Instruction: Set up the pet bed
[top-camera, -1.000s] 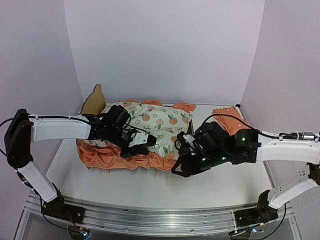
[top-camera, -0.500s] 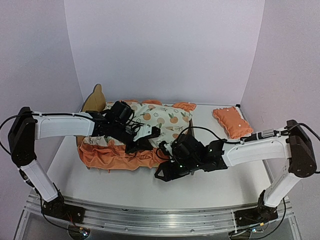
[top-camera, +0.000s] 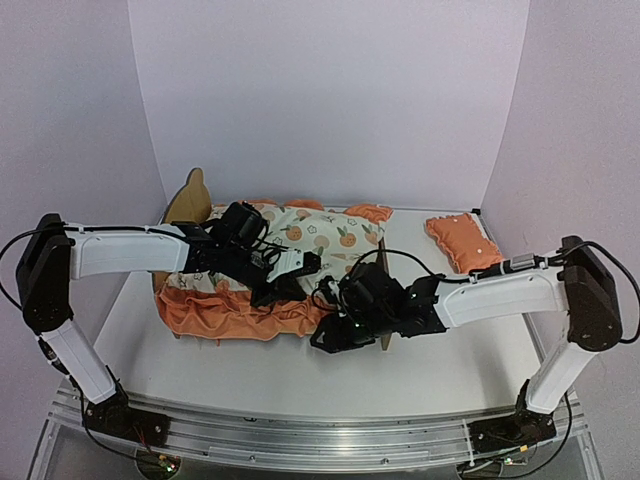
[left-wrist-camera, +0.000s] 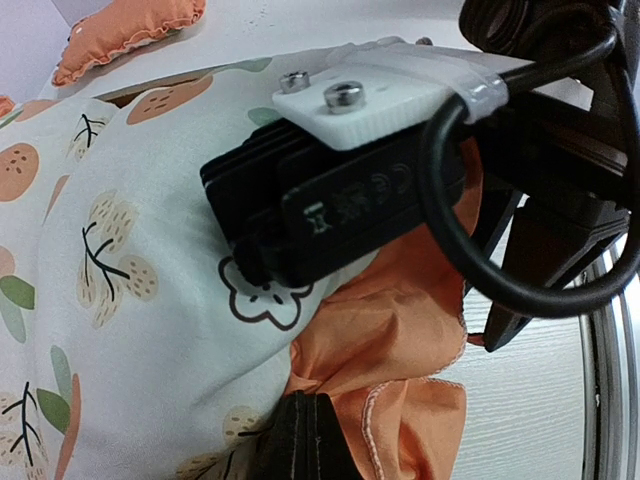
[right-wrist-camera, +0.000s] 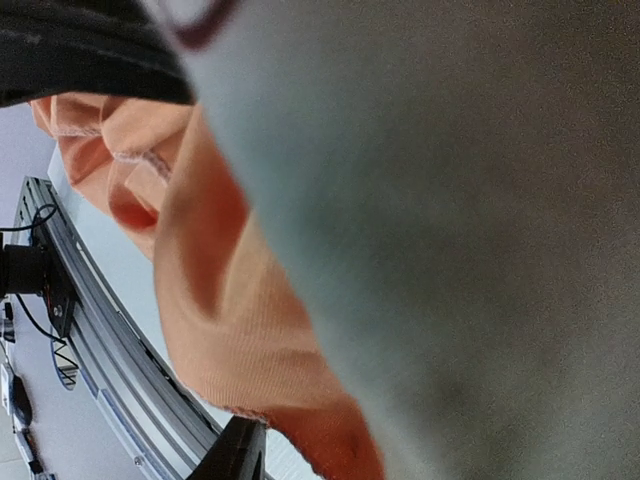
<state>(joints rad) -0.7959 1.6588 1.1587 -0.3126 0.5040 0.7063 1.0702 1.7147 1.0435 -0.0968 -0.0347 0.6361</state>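
Only the plywood headboard (top-camera: 188, 202) of the pet bed at the back left and its end board at the right show; the orange-print mattress pad (top-camera: 310, 235) covers the remainder, its orange ruffle (top-camera: 225, 312) hanging over the near side. My left gripper (top-camera: 291, 287) lies on the pad's near edge. In the left wrist view its fingers (left-wrist-camera: 305, 440) are shut, with the ruffle (left-wrist-camera: 400, 330) bunched at their tip. My right gripper (top-camera: 332, 337) is pushed in at the pad's near right corner. In the right wrist view the pad (right-wrist-camera: 440, 220) fills most of the frame and only one fingertip (right-wrist-camera: 236, 452) shows.
The small orange pillow (top-camera: 462, 243) lies on the table at the back right, also visible in the left wrist view (left-wrist-camera: 125, 30). White walls close in the back and both sides. The metal rail (top-camera: 300, 435) with the arm bases runs along the near edge.
My right arm has swung left a little way at the pad's near right corner. The left gripper shifted slightly right along the pad's edge.
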